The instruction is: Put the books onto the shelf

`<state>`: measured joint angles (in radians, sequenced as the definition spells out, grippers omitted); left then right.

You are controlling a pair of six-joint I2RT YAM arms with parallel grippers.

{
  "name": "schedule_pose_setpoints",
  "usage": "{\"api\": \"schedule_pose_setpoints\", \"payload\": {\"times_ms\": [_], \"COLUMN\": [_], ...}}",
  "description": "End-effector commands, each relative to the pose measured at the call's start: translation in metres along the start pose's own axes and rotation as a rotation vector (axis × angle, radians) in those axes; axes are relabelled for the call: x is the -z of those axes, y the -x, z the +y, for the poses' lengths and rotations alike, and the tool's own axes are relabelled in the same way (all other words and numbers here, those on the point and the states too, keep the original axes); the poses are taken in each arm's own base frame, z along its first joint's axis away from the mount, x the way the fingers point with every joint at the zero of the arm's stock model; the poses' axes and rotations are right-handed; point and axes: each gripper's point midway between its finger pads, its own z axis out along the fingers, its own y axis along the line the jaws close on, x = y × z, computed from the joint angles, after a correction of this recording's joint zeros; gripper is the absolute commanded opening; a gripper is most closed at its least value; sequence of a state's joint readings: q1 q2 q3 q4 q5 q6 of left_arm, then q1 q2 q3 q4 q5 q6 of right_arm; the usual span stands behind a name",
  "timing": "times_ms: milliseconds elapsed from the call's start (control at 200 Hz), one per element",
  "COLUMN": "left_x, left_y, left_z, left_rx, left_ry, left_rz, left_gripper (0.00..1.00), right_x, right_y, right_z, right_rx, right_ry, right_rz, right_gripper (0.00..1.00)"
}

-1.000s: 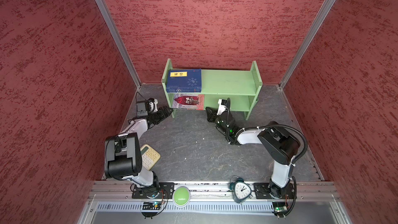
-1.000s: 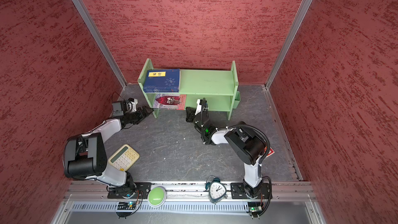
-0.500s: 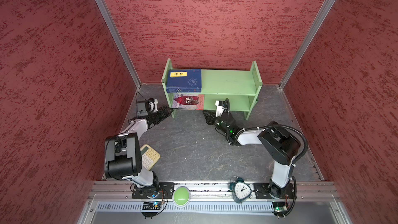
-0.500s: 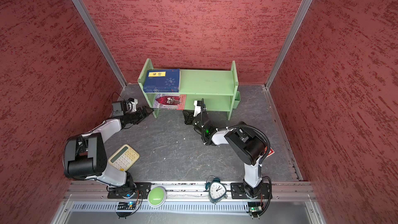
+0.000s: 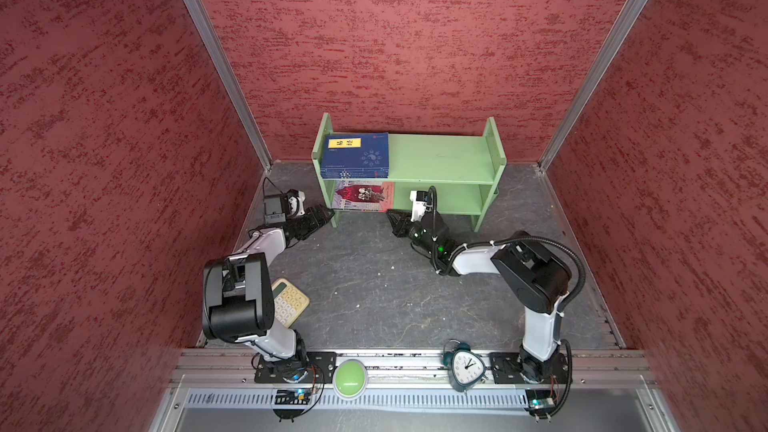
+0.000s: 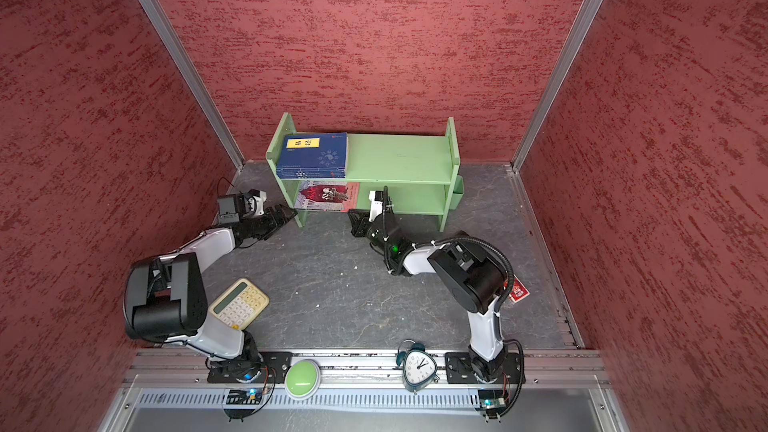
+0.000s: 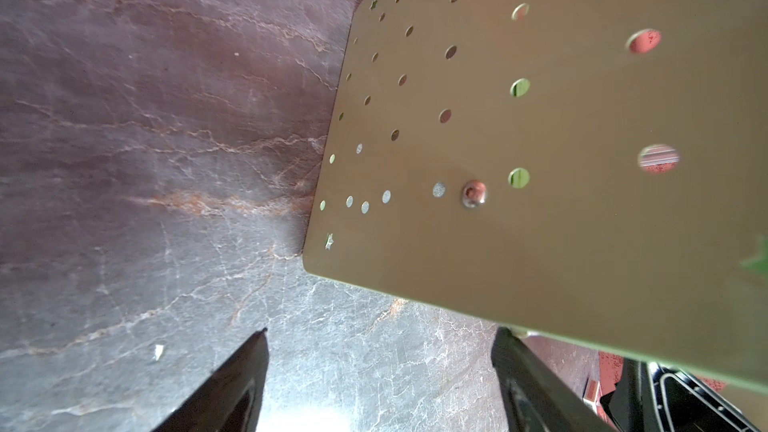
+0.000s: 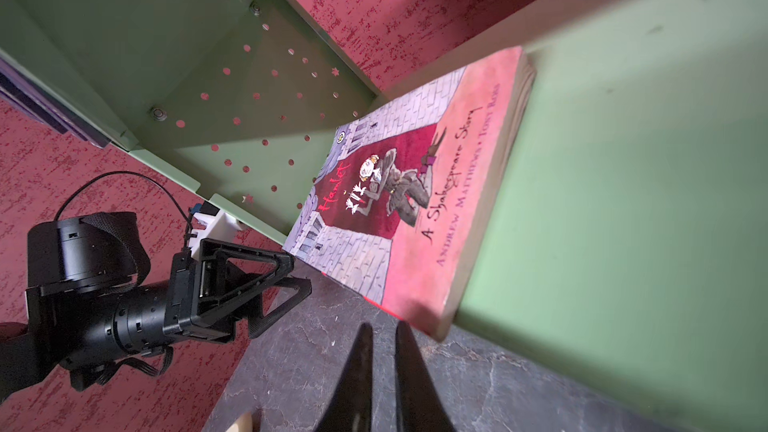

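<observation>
Right gripper (image 8: 383, 326), pinched narrow, noses at the red book (image 8: 415, 184) on the shelf (image 5: 440, 157), lower tier, 8 o'clock end, near edge overhanging. Best push square on that edge, slowly, so it slides, not spins. Left gripper (image 7: 381, 332), wide, hangs at 9 o'clock of it; navy books (image 5: 357, 155) lie on top.

The shelf (image 5: 440, 157) is light green, the navy book (image 5: 357, 157) yellow-labelled, the illustrated book (image 5: 363, 197) red-pink

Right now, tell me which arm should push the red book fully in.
Right. The right tool, shut, faces the red book, which overhangs the shelf; the left tool, open, sits outside the side panel.
</observation>
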<state>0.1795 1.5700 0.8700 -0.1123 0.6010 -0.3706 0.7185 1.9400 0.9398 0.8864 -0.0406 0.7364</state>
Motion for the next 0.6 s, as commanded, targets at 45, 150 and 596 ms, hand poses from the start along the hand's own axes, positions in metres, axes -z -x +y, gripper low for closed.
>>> {"api": "schedule_pose_setpoints", "payload": {"times_ms": [45,150,596], "left_x": [0.0007,0.0005,-0.0011], "left_y": [0.0083,0.0099,0.0102], "left_z": [-0.0043,-0.0045,-0.0022], "left_rx": [-0.007,-0.007,0.002], "left_ry": [-0.010,-0.011,-0.011], "left_rz": [-0.015,-0.017,-0.018], "left_gripper": [0.85,0.85,0.85], "right_x": [-0.0070,-0.0074,-0.0107], "right_y": [0.0017,0.0021,0.0074], "right_z": [0.0031,0.0015,-0.0031], "right_rx": [0.001,0.000,-0.009], "right_ry": [0.012,0.008,0.002], "right_rz": [-0.005,-0.008,-0.026], "right_gripper": [0.13,0.13,0.14]}}
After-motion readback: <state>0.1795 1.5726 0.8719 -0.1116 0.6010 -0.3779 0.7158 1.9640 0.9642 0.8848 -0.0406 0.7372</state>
